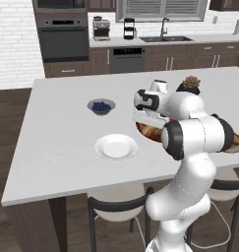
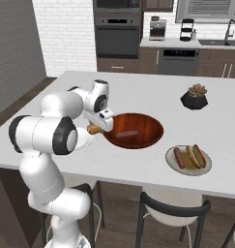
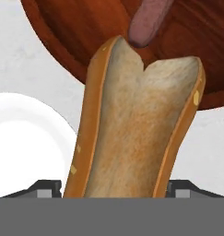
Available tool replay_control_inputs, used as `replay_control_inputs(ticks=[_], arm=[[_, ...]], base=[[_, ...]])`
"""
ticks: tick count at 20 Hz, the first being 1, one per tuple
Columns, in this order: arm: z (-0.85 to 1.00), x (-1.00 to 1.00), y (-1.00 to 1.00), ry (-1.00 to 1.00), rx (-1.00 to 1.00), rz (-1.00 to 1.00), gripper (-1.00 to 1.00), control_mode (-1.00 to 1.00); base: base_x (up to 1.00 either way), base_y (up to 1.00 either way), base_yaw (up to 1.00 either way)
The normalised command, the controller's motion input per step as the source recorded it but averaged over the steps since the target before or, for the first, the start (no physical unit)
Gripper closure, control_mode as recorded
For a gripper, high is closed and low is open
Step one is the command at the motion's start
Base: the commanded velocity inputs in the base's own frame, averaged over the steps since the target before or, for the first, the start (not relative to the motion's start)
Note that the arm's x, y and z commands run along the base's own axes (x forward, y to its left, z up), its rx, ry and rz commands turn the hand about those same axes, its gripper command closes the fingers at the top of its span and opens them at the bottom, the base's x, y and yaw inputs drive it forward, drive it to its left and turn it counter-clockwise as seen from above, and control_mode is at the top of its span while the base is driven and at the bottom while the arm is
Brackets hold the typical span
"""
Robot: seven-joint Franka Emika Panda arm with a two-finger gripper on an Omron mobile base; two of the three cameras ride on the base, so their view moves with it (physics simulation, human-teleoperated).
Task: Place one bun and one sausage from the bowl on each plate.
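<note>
On the left of the worktop [image 1: 52,147] in the left base view sit one small grey bowl of blue berries [image 1: 101,106] and, nearer the front edge, one plain white plate [image 1: 116,146], bare.

Just right of that plate the arm's jaws [image 2: 95,127] stand wide and are closed on one bun [image 3: 136,133]. In the hand view the roll fills the space between the two finger tips, split side facing the camera, hanging over the near rim of the wooden bowl [image 2: 153,138], with the white plate at its left.

One sausage [image 2: 126,133] lies loose inside the bowl, on its floor.

Further right, near the front edge, the tan-centred plate [image 2: 174,165] carries one bun and one red-brown sausage.

Behind it stands one dark potted succulent [image 2: 194,97], well apart from the bowl.
</note>
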Motion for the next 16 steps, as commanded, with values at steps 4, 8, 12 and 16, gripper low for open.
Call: replay_control_inputs(ticks=[4, 8, 12, 16], arm=[[0.06, -0.08, 0.70, 0.00, 0.00, 0.22, 1.00, -1.00], [0.00, -0.15, 0.56, 0.00, 0.00, 0.29, 1.00, -1.00], [0.00, 0.00, 0.66, 0.00, 0.00, 0.37, 1.00, -1.00], [0.00, 0.12, 0.76, 0.00, 0.00, 0.29, 1.00, -1.00]], base=[[0.00, 0.00, 0.00], [0.00, 0.00, 0.00], [0.00, 0.00, 0.00], [0.00, 0.00, 0.00]])
